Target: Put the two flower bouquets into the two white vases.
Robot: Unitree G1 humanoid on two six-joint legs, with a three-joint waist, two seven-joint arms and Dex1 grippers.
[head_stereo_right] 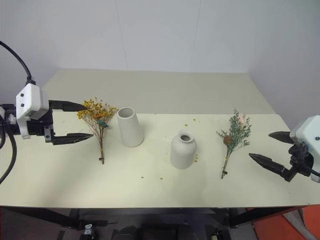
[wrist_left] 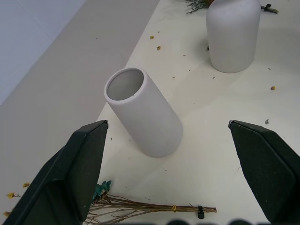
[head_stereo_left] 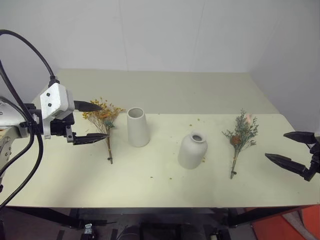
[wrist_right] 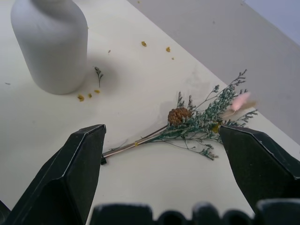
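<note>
A yellow-orange bouquet [head_stereo_left: 105,120] lies on the table at the left, stems toward the front. Beside it stands the tall tapered white vase [head_stereo_left: 137,127], and the squat narrow-necked vase [head_stereo_left: 192,150] stands near the middle. The grey-green bouquet [head_stereo_left: 241,135] with a pink bloom lies at the right. My left gripper [head_stereo_left: 90,121] hovers open just left of the yellow bouquet, empty. At the table's right edge my right gripper [head_stereo_left: 290,148] is open and empty, apart from the green bouquet [wrist_right: 187,123]. The left wrist view looks onto the tall vase [wrist_left: 143,111].
The pale table [head_stereo_left: 150,190] carries scattered yellow petal crumbs around the vases. A second, darker surface [head_stereo_left: 165,90] stretches behind it to the white wall. Black cables hang by my left arm. An orange object [head_stereo_left: 290,225] sits below the table's front right corner.
</note>
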